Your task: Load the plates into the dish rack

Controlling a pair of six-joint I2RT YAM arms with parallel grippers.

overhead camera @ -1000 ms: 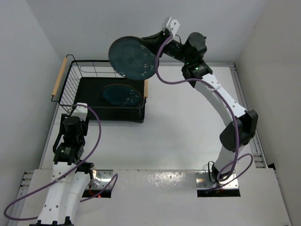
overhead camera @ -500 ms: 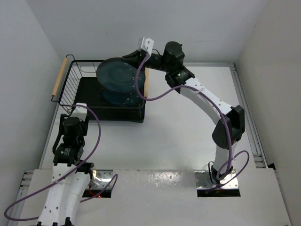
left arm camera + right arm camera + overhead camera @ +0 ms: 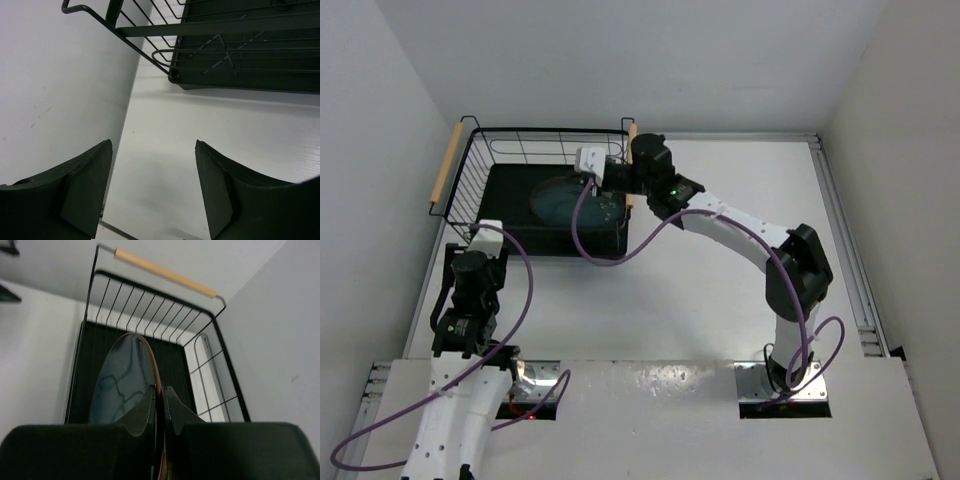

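Plate edgewise in right tool

The left arm and the right arm are each built of white link shells joined by rounded black joint housings, with a white camera block at the wrist and a bare metal base plate at the foot. A purple left cable and a matching right cable run loosely along the arms, and a small green light glows on one of the right arm's black housings. The left fingers and right fingers are matte black and wedge-shaped, with flat inner faces.
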